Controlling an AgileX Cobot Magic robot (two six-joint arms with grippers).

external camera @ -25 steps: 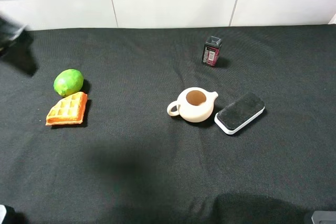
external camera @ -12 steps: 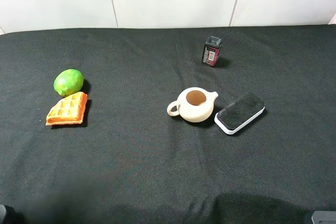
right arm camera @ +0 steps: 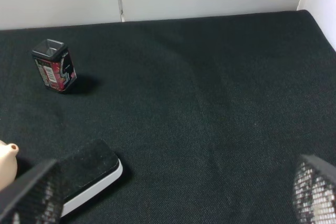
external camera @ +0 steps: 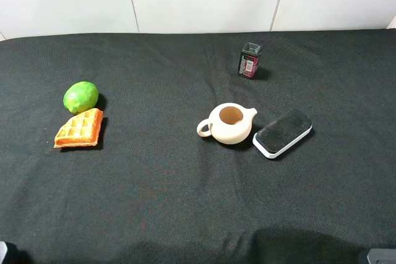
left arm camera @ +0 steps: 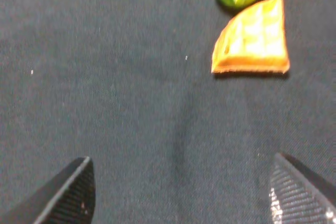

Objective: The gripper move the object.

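Observation:
The cream teapot stands upright in the middle of the black cloth, handle to the left, spout to the right, brown inside, no lid. Its spout edge shows in the right wrist view. My left gripper is open and empty over bare cloth, near the waffle and lime, far left of the teapot. My right gripper is open and empty, to the right of the teapot and the eraser. Neither claw shows in the high view.
A green lime and an orange waffle piece lie at the left. A black-topped white eraser lies touching or just right of the teapot. A small dark tin stands behind it. White wall panels line the back.
A blurred arm at the high view's upper left a second ago has left that view. The objects on the cloth have not moved.

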